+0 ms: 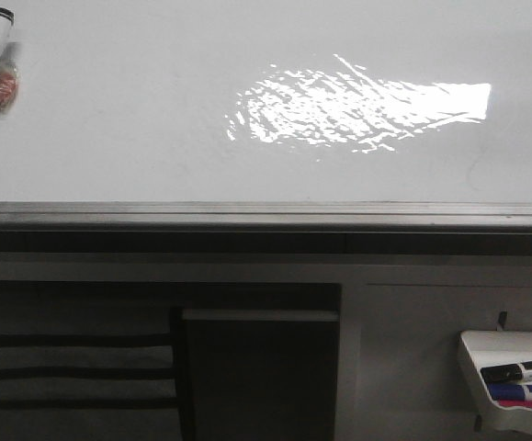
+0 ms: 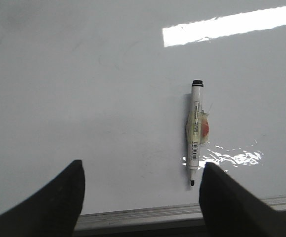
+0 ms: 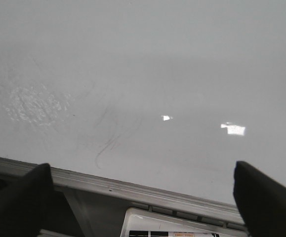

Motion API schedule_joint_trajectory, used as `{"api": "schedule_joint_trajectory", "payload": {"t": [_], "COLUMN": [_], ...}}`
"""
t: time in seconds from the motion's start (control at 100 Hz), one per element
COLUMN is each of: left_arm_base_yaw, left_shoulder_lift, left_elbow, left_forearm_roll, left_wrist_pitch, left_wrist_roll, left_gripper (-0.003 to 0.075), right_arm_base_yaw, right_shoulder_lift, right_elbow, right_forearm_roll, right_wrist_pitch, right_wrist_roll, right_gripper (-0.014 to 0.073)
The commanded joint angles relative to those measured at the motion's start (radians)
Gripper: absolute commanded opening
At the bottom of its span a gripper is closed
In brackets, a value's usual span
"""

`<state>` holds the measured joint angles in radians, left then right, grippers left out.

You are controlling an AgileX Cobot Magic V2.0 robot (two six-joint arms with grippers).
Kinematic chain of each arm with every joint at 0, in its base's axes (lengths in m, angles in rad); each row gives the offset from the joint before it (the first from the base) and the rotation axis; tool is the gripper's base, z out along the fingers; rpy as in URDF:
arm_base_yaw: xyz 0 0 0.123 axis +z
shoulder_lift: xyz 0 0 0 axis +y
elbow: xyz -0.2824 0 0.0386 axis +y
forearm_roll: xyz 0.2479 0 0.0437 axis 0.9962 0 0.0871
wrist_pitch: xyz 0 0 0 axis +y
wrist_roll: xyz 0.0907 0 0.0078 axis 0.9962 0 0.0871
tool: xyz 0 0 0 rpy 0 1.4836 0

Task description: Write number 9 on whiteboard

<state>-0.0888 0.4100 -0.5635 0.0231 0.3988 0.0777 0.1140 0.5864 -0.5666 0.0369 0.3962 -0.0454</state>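
Glossy white-grey whiteboard (image 1: 155,138) fills the upper part of the front view, bright glare patch (image 1: 357,115) right of centre, dark metal bottom rail (image 1: 266,216) along its lower edge. No drawn 9 visible on the board in any view; only faint grey smears in the right wrist view.

Left gripper (image 2: 140,197): fingers (image 2: 59,207) spread wide apart, holding nothing, hovering over bare board near the rail. Between and beyond the fingers lies a white marker (image 2: 195,131), black cap end away from the rail, dark tip toward it, flat on the board. A yellowish-and-red taped lump (image 2: 202,129) is fixed to its barrel. In the front view the same marker sits at the far left edge.

Right gripper (image 3: 143,197): fingers (image 3: 266,197) also wide apart, empty, over the rail and board edge.

Below the board at right, a small white tray (image 1: 500,344) holds capped markers (image 1: 521,381), black, blue and pink.
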Motion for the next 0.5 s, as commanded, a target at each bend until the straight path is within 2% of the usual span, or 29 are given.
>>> {"api": "schedule_joint_trajectory", "payload": {"t": [0.0, 0.34, 0.49], "left_arm_base_yaw": [0.004, 0.004, 0.004], "left_shoulder_lift": [0.013, 0.017, 0.083], "left_elbow": [-0.034, -0.032, -0.036], "left_forearm_roll": [0.001, -0.023, -0.055], "left_wrist_pitch": [-0.069, -0.124, -0.147], "left_wrist_roll": [-0.003, -0.006, -0.006], "left_gripper": [0.0471, 0.0471, 0.0471], "right_arm_base_yaw": [-0.009, -0.009, -0.009], "right_shoulder_lift": [0.012, 0.012, 0.012], "right_elbow": [-0.035, -0.035, -0.035], "right_forearm_roll": [-0.010, -0.010, -0.010], "right_wrist_pitch": [-0.067, -0.071, -0.071], "right_wrist_roll": [-0.003, -0.003, -0.003], "right_gripper": [0.0667, 0.0667, 0.0667]}}
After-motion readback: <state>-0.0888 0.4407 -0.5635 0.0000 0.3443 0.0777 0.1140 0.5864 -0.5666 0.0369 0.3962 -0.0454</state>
